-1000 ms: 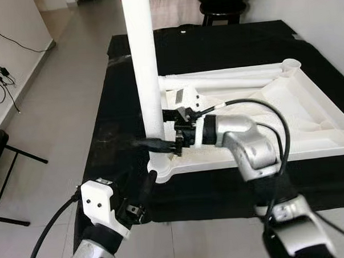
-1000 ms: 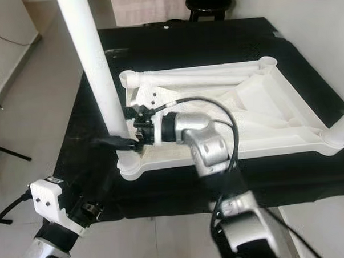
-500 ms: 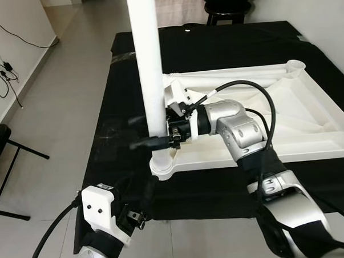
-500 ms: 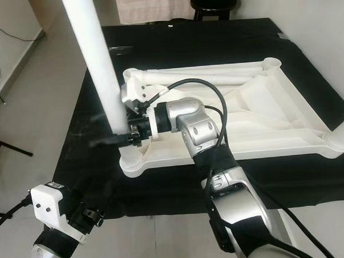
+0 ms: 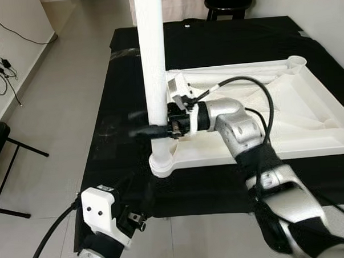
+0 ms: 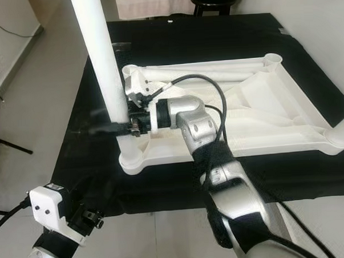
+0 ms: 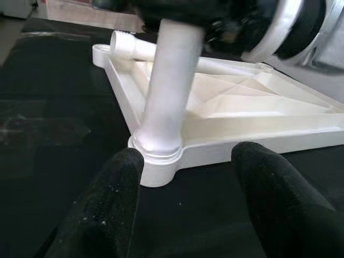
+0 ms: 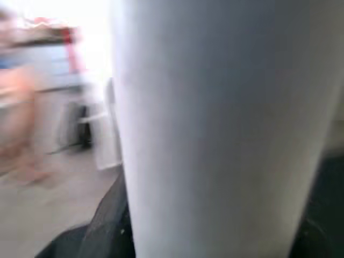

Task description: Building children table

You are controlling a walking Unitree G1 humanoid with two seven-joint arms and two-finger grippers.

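A big white table leg stands upright, very close and blurry. A black finger of the right claw presses against its side, low down. Behind it, a bright blurry room with something red.

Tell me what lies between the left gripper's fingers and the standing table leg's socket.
Only bare black tabletop. In the left wrist view the left gripper is open just short of the corner socket where the white leg stands, and touches nothing.
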